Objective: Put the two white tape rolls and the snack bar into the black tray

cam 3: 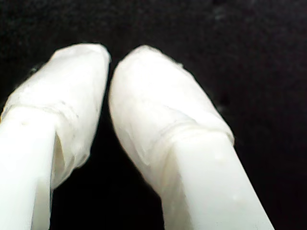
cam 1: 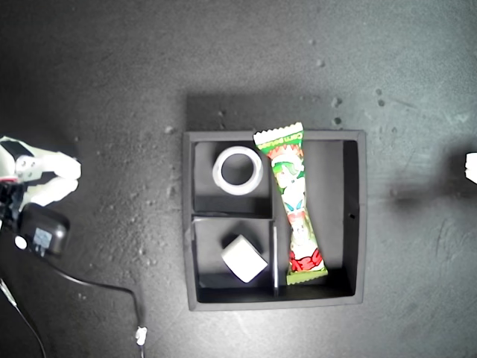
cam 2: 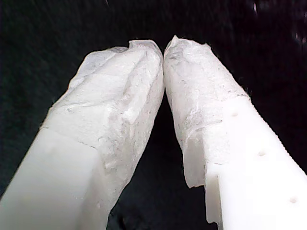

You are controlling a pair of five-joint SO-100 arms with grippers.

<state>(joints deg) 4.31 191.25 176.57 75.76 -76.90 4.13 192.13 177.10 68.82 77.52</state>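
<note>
The black tray (cam 1: 188,224) sits in the middle of the exterior view. The wider white tape roll (cam 1: 219,171) lies flat in its upper small compartment. Below it, the thicker tape roll (cam 1: 244,259) lies tilted in the lower small compartment. The snack bar (cam 1: 292,201) lies lengthwise in the long compartment, its top crimp over the tray's rim. My first gripper (cam 2: 163,48) is shut with nothing in it, over dark surface. My second gripper (cam 3: 109,62) is also shut and holds nothing. Neither wrist view shows the tray.
One arm's white gripper (cam 1: 45,175) and a black box (cam 1: 43,231) with a cable stand at the exterior view's left edge. A white bit of the other arm (cam 1: 471,167) shows at the right edge. The dark mat is speckled with crumbs.
</note>
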